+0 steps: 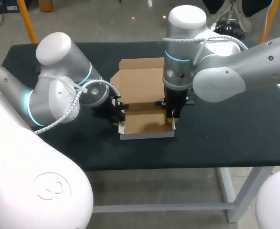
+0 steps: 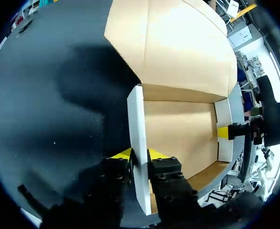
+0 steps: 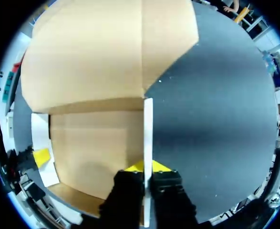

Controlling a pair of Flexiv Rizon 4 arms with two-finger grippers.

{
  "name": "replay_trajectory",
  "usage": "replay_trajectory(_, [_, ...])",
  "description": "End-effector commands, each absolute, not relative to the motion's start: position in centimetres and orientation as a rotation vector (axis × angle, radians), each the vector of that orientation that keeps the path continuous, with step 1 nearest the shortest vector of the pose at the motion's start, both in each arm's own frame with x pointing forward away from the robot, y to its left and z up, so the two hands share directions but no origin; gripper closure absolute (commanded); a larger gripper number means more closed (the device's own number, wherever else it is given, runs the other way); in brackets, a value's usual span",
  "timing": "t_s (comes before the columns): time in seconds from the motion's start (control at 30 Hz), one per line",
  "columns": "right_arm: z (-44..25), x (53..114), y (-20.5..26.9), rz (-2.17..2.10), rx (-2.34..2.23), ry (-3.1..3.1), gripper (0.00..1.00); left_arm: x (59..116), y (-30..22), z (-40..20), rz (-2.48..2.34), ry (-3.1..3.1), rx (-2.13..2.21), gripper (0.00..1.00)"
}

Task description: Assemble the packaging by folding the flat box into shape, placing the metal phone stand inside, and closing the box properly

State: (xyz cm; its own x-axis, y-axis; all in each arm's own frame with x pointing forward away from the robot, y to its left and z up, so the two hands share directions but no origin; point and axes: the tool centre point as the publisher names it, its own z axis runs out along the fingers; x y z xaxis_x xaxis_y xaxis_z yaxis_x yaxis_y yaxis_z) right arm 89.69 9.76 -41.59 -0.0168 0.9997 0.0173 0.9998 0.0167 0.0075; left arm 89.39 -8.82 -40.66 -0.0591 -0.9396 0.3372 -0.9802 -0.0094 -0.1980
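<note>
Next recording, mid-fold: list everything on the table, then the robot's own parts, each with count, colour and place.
table: one, black, under everything.
box: one, brown cardboard inside, white outside, mid-table; side walls raised, lid flap open on the far side.
left arm: one, white, comes in from the left.
right arm: one, white and grey, comes in from the right.
left hand: one, black with yellow tips, part open around the box's left wall.
right hand: one, black with yellow tips, shut on the box's right wall.
</note>
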Motion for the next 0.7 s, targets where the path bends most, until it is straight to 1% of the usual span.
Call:
replay_trajectory(0.03, [-41.54,89.71,10.06,-0.022,-2.196,-2.236,1.0,89.8,-9.27,-41.58,0.14,-2.334,2.367,0.76])
replay_trajectory(0.1, [-41.54,89.71,10.06,-0.022,-2.196,-2.236,1.0,89.86,-9.15,-41.69,0.121,-2.337,2.377,0.75])
replay_trajectory(0.2, [-41.54,89.71,10.06,-0.022,-2.196,-2.236,1.0,89.96,-9.01,-41.84,0.09,-2.344,2.387,0.78])
replay_trajectory(0.23, [-41.54,89.71,10.06,-0.022,-2.196,-2.236,1.0,89.99,-8.99,-41.89,0.082,-2.347,2.391,0.83])
replay_trajectory(0.27, [-41.54,89.71,10.06,-0.022,-2.196,-2.236,1.0,90.01,-8.96,-41.92,0.075,-2.348,2.395,0.93])
replay_trajectory(0.3, [-41.54,89.71,10.06,-0.022,-2.196,-2.236,1.0,90.02,-8.95,-41.93,0.068,-2.352,2.398,0.99])
replay_trajectory(0.7, [-41.54,89.71,10.06,-0.022,-2.196,-2.236,1.0,90.05,-8.49,-42.21,-0.024,-2.385,2.444,1.0])
